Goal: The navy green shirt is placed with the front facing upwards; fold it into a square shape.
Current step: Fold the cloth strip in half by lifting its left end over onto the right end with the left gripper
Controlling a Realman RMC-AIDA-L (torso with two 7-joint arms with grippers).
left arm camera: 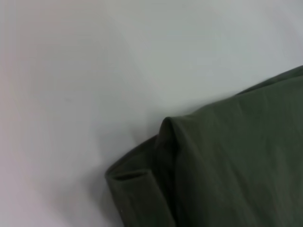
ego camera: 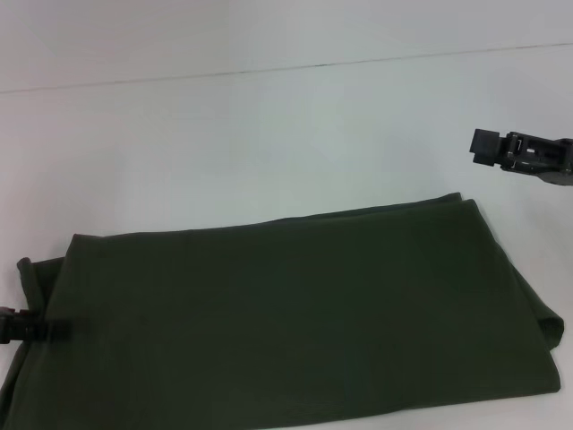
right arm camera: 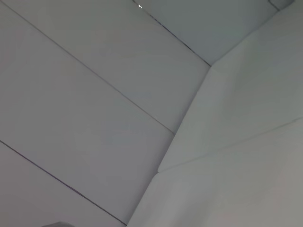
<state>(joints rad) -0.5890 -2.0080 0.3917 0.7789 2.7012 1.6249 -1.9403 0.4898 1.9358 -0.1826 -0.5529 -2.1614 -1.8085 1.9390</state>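
While the navy green shirt is lying folded on the tabletop, you're seeing the left end effector at its left edge and the right end effector hovering apart; both are open.

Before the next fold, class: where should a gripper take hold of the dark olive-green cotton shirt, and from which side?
Likely the layered left end of the dark olive-green cotton shirt, approached from the robot's left, where the left gripper sits. The stacked edges there bunch up and offer a lip.

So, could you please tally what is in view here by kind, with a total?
Shirts: 1, the navy green shirt, folded, plain side up.
Grippers: 2, the left gripper at the shirt's left edge, the right gripper above the table.
Tables: 1.
Total: 4.
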